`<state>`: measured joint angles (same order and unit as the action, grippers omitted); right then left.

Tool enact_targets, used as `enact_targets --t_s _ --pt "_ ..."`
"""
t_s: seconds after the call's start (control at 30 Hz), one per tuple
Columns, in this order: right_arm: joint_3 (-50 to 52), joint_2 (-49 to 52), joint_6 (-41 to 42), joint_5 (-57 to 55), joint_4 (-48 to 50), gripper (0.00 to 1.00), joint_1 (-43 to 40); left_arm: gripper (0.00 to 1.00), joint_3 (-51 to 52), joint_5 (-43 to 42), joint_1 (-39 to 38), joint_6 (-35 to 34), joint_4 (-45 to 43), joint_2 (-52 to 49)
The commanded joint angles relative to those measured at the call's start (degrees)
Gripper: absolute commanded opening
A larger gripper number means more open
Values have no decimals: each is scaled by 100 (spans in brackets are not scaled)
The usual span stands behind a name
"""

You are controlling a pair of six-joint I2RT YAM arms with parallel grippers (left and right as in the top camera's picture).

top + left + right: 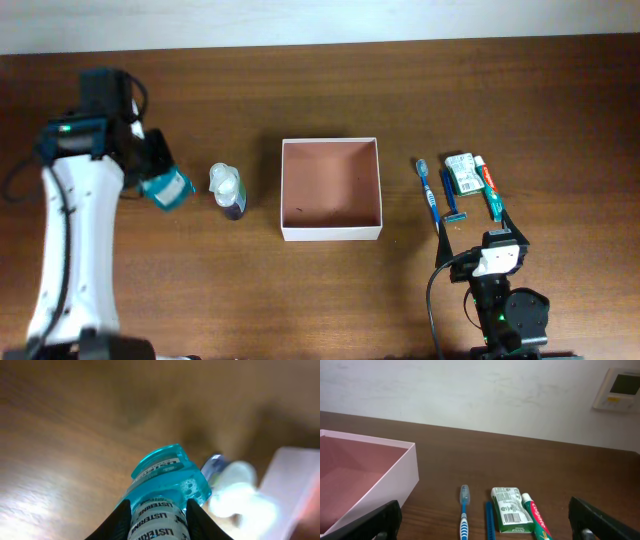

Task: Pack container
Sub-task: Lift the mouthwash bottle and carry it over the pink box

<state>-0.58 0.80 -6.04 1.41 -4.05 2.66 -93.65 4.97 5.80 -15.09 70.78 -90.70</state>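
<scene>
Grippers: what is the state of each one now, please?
Left gripper: closed, holding the Listerine bottle.
Right gripper: open, holding nothing.

Light is even and fairly bright in the overhead view, falling from above; the table carries a soft sheen and shadows stay short and faint. The left wrist view is the poorest: only the mouthwash bottle at lower centre is sharp, the wood behind smears, and the right side blows out into white glare. The right wrist view is crisp, with dark, soft bottom corners.
</scene>
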Motion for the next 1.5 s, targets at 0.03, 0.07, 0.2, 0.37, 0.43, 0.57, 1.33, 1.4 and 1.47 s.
enact_targets --t_s 0.03,0.07,0.2,0.37,0.43,0.57,1.33,1.4,1.47 --pt "26 -59 7 35 -24 98 -48 25 -977 83 22 153 275 562" --pt "26 -61 7 35 -24 98 -48 25 -1156 74 22 151 350 603" --pt "26 -59 4 35 -24 98 -48 25 -1628 -551 20 302 389 723" --pt "26 -59 4 35 -24 98 -48 25 -1899 -1687 -35 450 380 737" --pt "26 -61 4 35 -24 98 -48 25 -1908 -1930 -153 452 365 737" --pt "26 -59 4 35 -24 98 -48 25 -1908 -2026 -592 452 304 737" --pt "26 -59 7 35 -24 98 -48 24 -1908 -1182 -3379 625 -756 -247" --pt "26 -59 4 35 -24 98 -48 24 -1908 -975 -3392 625 -776 -433" --pt "26 -61 7 35 -24 98 -48 24 -1908 -964 -3388 623 -824 -623"
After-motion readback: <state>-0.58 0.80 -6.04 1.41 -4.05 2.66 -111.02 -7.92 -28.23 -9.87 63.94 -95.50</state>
